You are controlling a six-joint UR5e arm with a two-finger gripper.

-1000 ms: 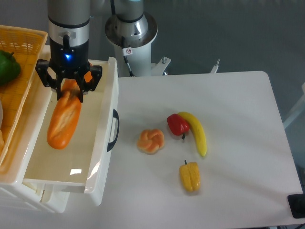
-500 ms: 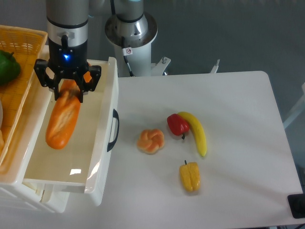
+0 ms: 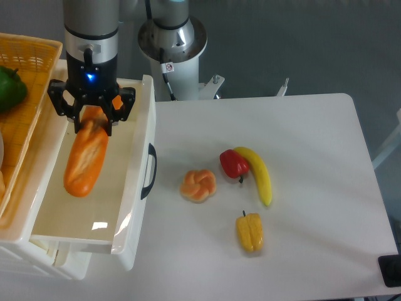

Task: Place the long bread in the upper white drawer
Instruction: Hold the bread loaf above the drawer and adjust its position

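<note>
The long bread (image 3: 84, 162) is an orange-brown loaf with paler slashes. It hangs lengthwise inside the upper white drawer (image 3: 133, 188), which is pulled open at the left of the table and has a dark curved handle (image 3: 150, 170). My gripper (image 3: 93, 118) is over the drawer's back half, shut on the bread's far end. The bread's near end points toward the drawer's front. I cannot tell whether the bread touches the drawer floor.
An orange wicker basket (image 3: 28, 53) with a green pepper (image 3: 9, 88) stands left of the drawer. On the table lie a knotted bun (image 3: 198, 185), a red pepper (image 3: 233, 163), a banana (image 3: 258, 174) and a yellow pepper (image 3: 249, 231). The robot base (image 3: 170, 44) is behind.
The gripper and the bread shifted slightly left, then back right by a few pixels. The grip has not changed.
</note>
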